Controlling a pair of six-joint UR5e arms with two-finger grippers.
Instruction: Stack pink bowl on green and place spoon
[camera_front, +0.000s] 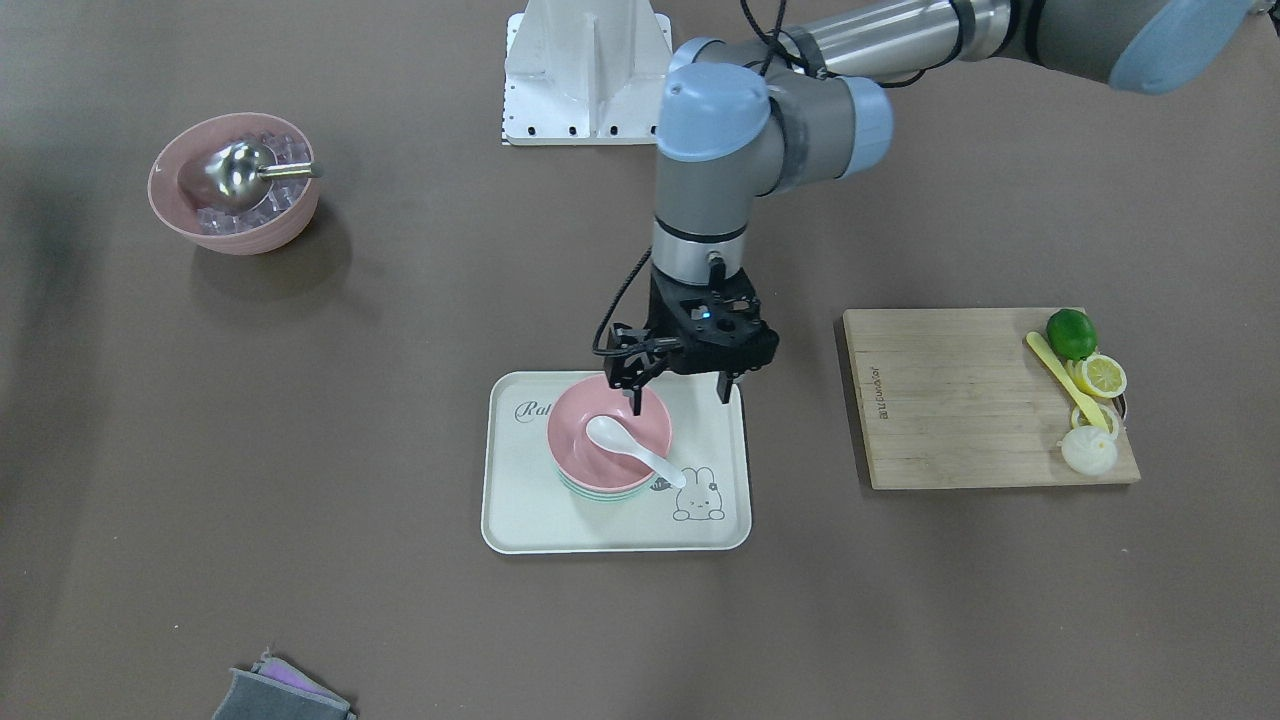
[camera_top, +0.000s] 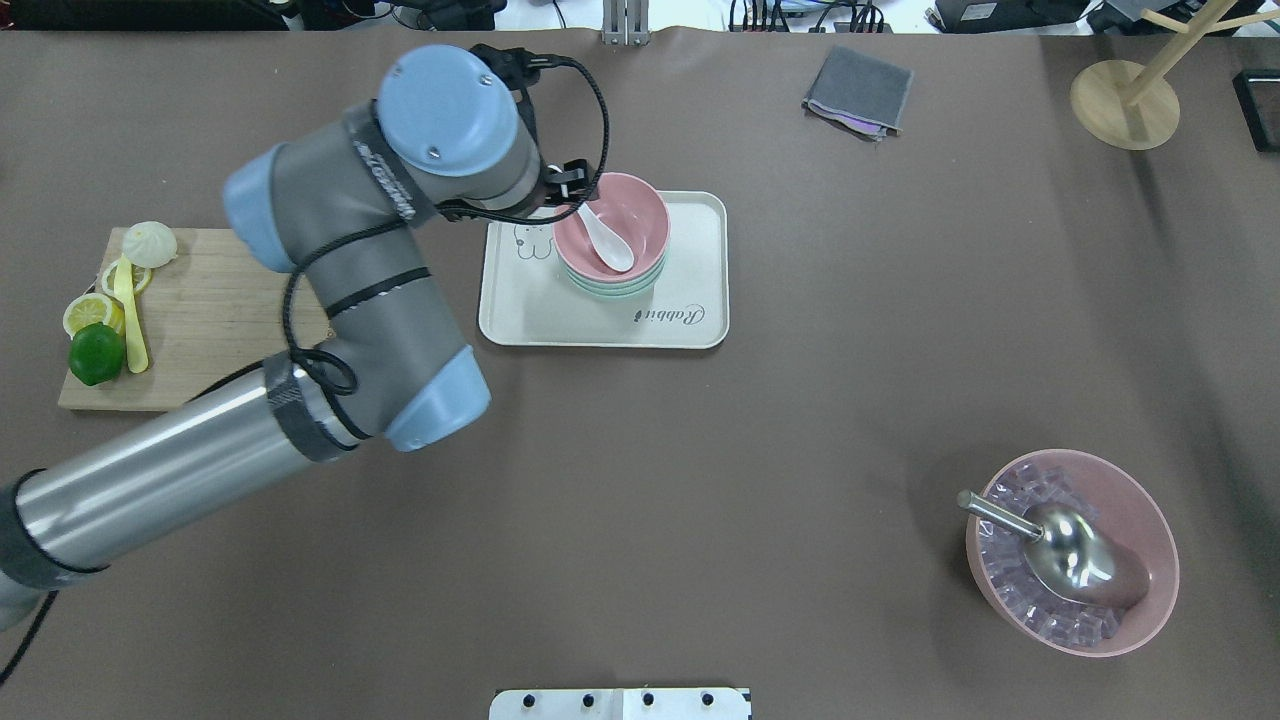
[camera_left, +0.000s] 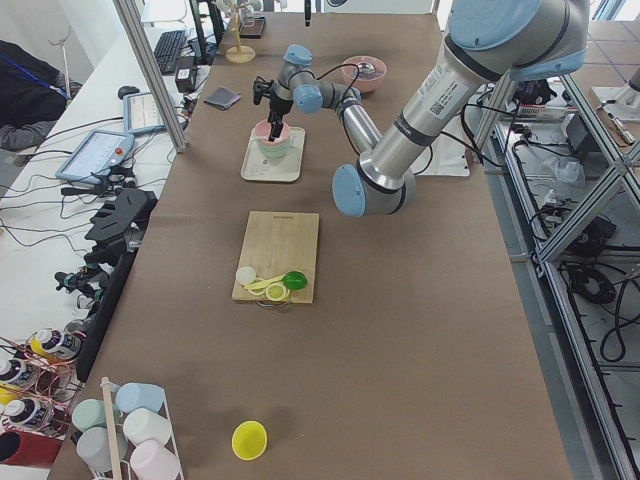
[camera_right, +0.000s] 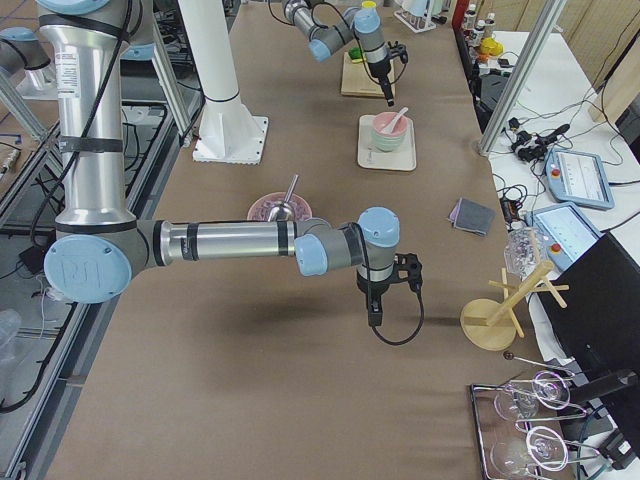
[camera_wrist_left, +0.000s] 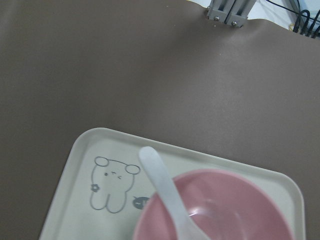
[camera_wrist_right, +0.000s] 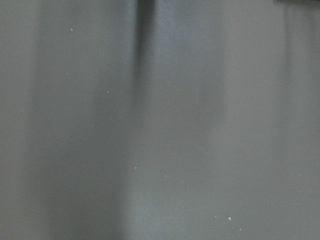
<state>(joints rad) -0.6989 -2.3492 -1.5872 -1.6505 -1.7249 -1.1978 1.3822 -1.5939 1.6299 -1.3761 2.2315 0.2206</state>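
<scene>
The pink bowl (camera_front: 608, 430) sits stacked on the green bowl (camera_front: 600, 494), whose side shows too, on the cream rabbit tray (camera_front: 530, 510). A white spoon (camera_front: 630, 450) lies in the pink bowl with its handle over the rim toward the rabbit drawing. My left gripper (camera_front: 680, 392) hovers over the tray's middle, open and empty, one finger above the bowl's rim. The left wrist view shows the spoon (camera_wrist_left: 165, 192), the pink bowl (camera_wrist_left: 240, 205) and the tray (camera_wrist_left: 80, 200). My right gripper (camera_right: 375, 300) shows only in the exterior right view, above bare table; it is open.
A larger pink bowl (camera_front: 235, 180) with ice and a metal scoop stands at the table's right side. A wooden board (camera_front: 950, 400) holds a lime, lemon slices and a yellow spoon. A grey cloth (camera_front: 280, 695) and a wooden stand (camera_top: 1125, 100) are at the far edge.
</scene>
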